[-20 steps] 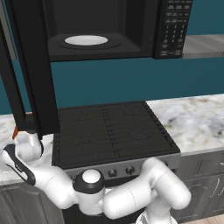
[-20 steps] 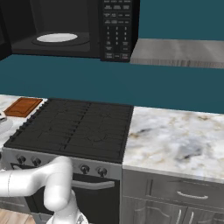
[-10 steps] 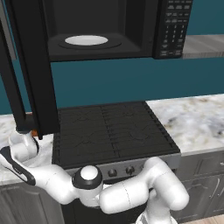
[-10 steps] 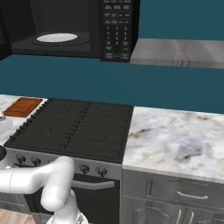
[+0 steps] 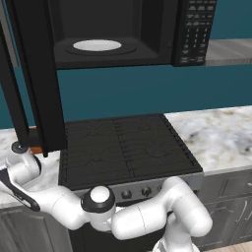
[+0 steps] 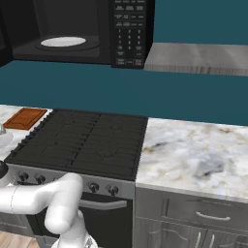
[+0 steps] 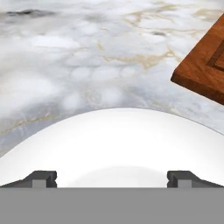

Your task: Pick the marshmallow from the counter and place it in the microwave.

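My gripper [image 7: 112, 178] is open, its two dark fingertips [image 7: 43, 178] wide apart just above the rim of a round white plate [image 7: 112, 140]. The plate lies on the marbled counter [image 7: 87, 65], left of the stove. In the left base view the hand [image 5: 22, 168] hangs low over that left stretch of counter, beside the microwave's open door [image 5: 34, 74]. The black microwave [image 5: 118, 29] stands above the stove with a white plate on its dark turntable [image 5: 97, 45]. The marshmallow is out of view.
A brown wooden board [image 7: 203, 70] lies on the counter just beyond the plate, also seen as the board [image 6: 25, 118] left of the black stove [image 6: 82, 143]. More marbled counter [image 6: 193, 155] runs to the right of the stove, under a grey shelf [image 6: 198, 57].
The hand has crept slightly left and lower over the left counter. The jaws have stayed open.
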